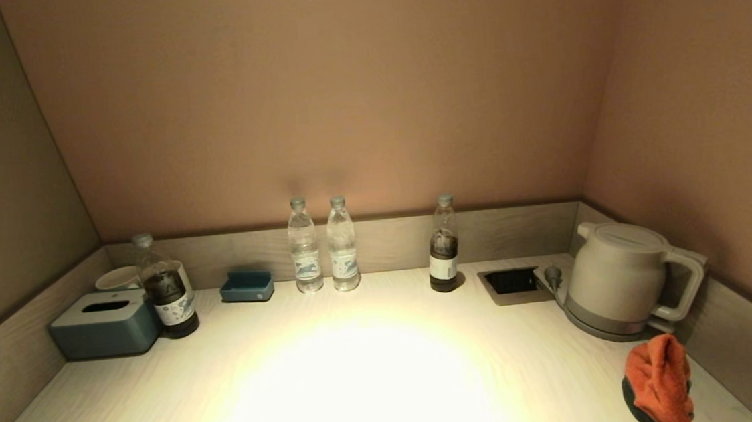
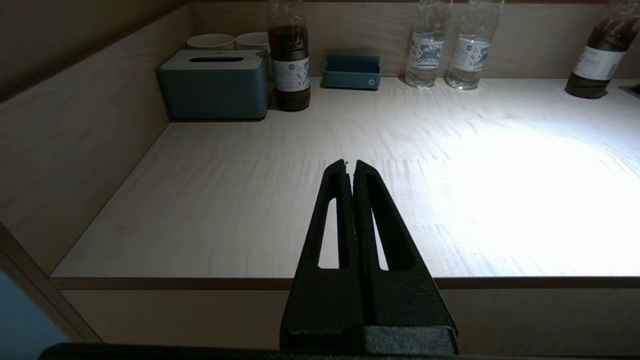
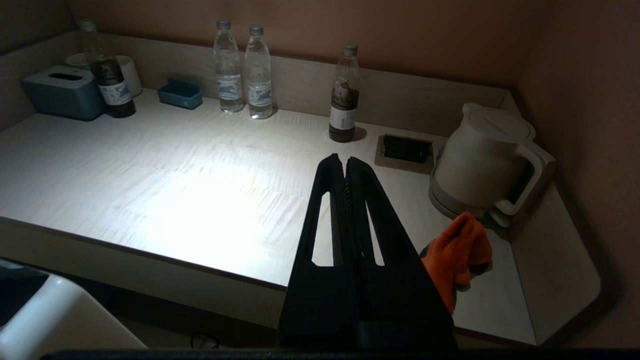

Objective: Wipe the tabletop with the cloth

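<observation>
I see the orange cloth (image 3: pixel 457 257) bunched on the tabletop (image 3: pixel 175 180) by the kettle (image 3: pixel 482 160), just beside my right gripper (image 3: pixel 345 162). Both grippers, left (image 2: pixel 350 167) included, are closed on nothing, hanging off the front edge.

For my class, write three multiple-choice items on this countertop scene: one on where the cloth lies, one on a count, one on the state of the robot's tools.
1. Where is the orange cloth?
A. On the tissue box
B. In front of the kettle
C. Between the clear bottles

2. How many bottles hold dark liquid?
A. One
B. Two
C. Four

3. How are the tools?
A. Both shut, empty
B. Both open
C. Right holds the cloth

Answers:
1 B, it lies at the near right edge by the kettle.
2 B, one on the left, one right of centre.
3 A, left tool and right tool show fingers pressed together.
</observation>
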Motion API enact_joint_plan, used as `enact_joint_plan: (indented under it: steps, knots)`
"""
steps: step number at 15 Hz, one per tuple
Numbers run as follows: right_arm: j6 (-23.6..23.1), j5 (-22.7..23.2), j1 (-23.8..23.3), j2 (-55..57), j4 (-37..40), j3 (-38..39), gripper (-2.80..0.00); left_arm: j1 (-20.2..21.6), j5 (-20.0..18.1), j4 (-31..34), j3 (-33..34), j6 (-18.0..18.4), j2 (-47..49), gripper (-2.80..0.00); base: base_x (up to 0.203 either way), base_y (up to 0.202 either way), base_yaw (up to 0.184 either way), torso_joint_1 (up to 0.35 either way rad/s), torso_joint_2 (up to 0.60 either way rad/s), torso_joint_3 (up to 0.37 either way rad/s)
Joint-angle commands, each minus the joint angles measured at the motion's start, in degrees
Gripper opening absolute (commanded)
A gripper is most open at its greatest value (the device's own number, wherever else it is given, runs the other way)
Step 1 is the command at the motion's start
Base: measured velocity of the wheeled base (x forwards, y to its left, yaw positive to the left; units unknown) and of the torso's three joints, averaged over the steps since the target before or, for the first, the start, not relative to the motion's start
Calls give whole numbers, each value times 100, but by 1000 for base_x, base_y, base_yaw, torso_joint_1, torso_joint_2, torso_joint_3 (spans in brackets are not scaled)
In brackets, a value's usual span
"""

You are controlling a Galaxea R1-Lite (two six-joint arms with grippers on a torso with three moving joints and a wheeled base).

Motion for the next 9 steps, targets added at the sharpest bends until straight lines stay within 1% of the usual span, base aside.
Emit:
enact_joint_plan:
  steps: [1,2,6,9]
  knots:
    - [56,-1280,399,-605,278,106,-280,1,-2,2,0,-2,0,-280,0,0,0,0,0,0]
    - [77,-1348,381,-675,274,171,-280,1,-2,2,0,-2,0,-280,0,0,0,0,0,0]
    - [143,-1345,202,-981,171,371,-280,1,-2,2,0,-2,0,-280,0,0,0,0,0,0]
    - [156,-1344,158,-1578,-181,872,-280,1,-2,2,0,-2,0,-280,0,0,0,0,0,0]
